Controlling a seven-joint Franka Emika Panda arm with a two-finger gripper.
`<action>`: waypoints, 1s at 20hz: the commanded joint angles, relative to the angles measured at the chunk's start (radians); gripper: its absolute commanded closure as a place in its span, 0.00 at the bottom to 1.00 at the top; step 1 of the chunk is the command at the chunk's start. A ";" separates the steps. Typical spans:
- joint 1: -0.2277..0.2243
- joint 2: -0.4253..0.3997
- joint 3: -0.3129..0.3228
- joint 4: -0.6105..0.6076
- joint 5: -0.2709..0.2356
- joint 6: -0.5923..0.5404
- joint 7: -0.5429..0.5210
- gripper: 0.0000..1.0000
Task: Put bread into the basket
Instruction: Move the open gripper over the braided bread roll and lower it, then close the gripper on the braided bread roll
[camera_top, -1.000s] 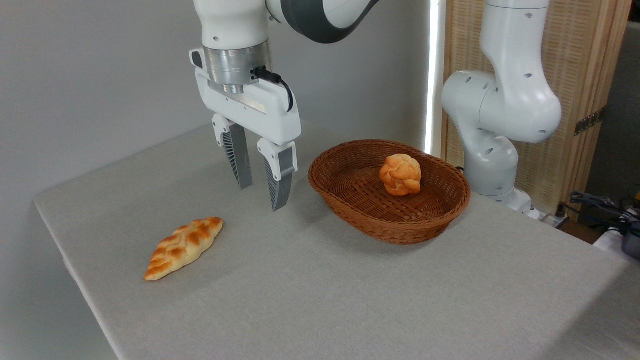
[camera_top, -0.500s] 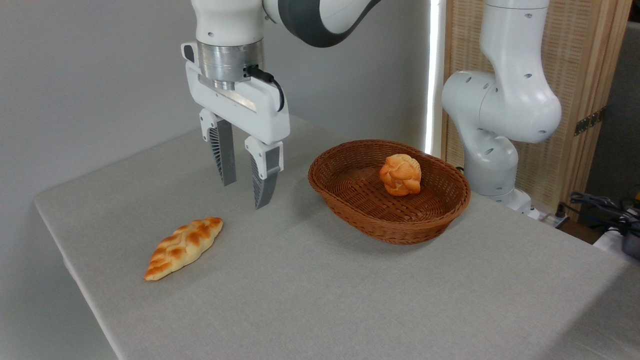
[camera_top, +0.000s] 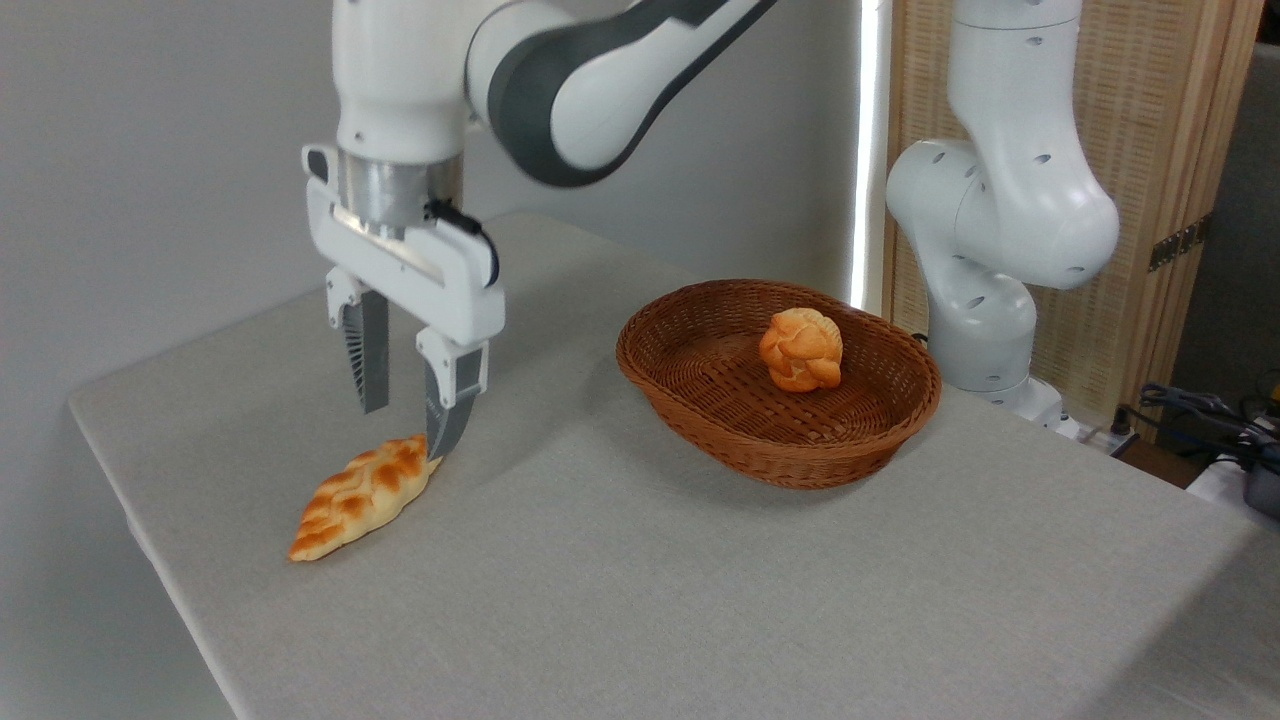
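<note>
The bread (camera_top: 365, 495) lies flat on the surface (camera_top: 640, 600), well to the left of the basket (camera_top: 700, 415), so by the look of things the task proper has not begun: nothing is picked up and the whole carry is still to do. Above the loaf's right, pointed end hangs the gripper (camera_top: 408, 430), its fingers (camera_top: 447, 415) spread apart and holding nothing; the nearer fingertip appears at or just over that end of the loaf, though whether it touches cannot be told from this view. The grip looks set toward the loaf's tip and not its middle, so some shifting left along the loaf probably remains before closing. To the right, the basket sits empty of the loaf but already holds a round knotted roll (camera_top: 801, 349), which rests toward the basket's back right side, leaving open room on the basket's left floor. The surface is covered in plain grey cloth, bare apart from these things. Behind the basket stands a pale wall; right of the basket rise the arm's white base (camera_top: 985, 290) and a slatted wooden screen (camera_top: 1170, 150), with some cables (camera_top: 1200, 415) at the far right edge.
</note>
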 joint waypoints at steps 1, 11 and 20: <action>-0.042 0.069 0.005 0.008 0.000 0.103 -0.085 0.00; -0.071 0.167 -0.021 0.013 0.000 0.186 -0.088 0.00; -0.073 0.210 -0.045 0.017 0.000 0.223 -0.090 0.00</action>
